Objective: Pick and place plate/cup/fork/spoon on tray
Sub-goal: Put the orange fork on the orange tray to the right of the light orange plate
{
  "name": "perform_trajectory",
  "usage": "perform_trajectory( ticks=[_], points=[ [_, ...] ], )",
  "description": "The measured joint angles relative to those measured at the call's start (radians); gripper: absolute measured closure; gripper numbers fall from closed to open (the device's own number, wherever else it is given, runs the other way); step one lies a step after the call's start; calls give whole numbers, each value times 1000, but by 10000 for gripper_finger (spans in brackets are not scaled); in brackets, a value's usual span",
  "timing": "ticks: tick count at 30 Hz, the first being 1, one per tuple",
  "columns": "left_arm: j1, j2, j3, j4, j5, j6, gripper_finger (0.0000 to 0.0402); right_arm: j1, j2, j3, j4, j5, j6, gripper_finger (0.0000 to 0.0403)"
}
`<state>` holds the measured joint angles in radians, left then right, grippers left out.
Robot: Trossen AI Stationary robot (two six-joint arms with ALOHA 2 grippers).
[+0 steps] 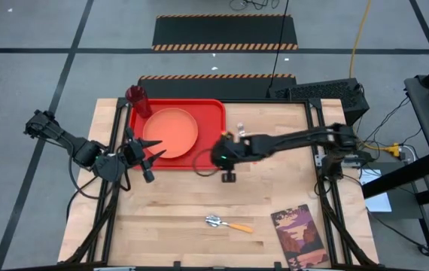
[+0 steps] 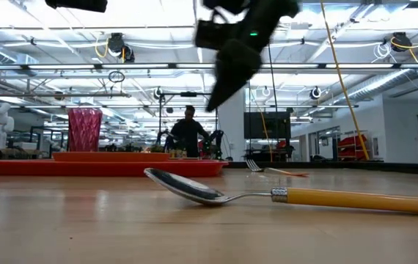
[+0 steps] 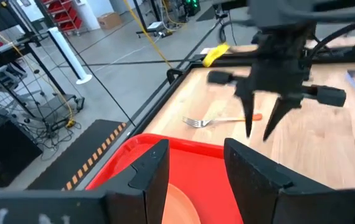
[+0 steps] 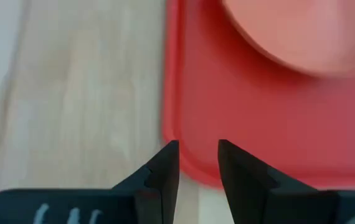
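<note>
The red tray point(image 1: 213, 113) lies at the table's far left. The orange plate point(image 1: 171, 132) lies flat on it. The dark red cup point(image 1: 138, 100) stands upright at the tray's far left corner, and shows in the low view point(image 2: 84, 130). The fork point(image 3: 218, 121) lies on the wood just right of the tray. The spoon point(image 1: 226, 223) lies near the table's front edge, its bowl on the wood point(image 2: 187, 187). My left gripper point(image 3: 196, 168) is open and empty over the tray's near left part point(image 1: 150, 159). My right gripper point(image 4: 197, 163) is open and empty, pointing down above the tray's right edge point(image 1: 220, 158).
A brownish printed book point(image 1: 297, 235) lies at the table's near right corner. Bare wood lies between the tray and the spoon. A person point(image 2: 188, 132) stands in the room far behind the table.
</note>
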<state>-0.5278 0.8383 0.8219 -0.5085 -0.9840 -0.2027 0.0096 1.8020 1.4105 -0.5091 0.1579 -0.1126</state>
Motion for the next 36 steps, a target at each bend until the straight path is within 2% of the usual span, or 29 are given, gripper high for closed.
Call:
perform_trajectory(
  ticks=[7, 10, 14, 18, 24, 27, 36],
  points=[
    [0, 4, 0, 74, 17, 18, 245, 63, -278, -393, 240, 355, 222, 298],
    [0, 18, 0, 99, 22, 19, 245, 53, -360, -532, 332, 444, 372, 297],
    [8, 44, 0, 118, 25, 27, 245, -9, -417, -644, 408, 427, 491, 285],
    [36, 73, 0, 126, 26, 25, 245, -103, -418, -682, 442, 315, 545, 254],
    [95, 120, 1, 129, 80, 25, 245, -207, -337, -687, 531, 249, 505, 189],
    [124, 141, 1, 128, 130, 36, 245, -239, -279, -687, 567, 230, 562, 169],
    [184, 181, 1, 128, 221, 62, 245, -266, -176, -687, 617, 238, 554, 161]
  ],
)
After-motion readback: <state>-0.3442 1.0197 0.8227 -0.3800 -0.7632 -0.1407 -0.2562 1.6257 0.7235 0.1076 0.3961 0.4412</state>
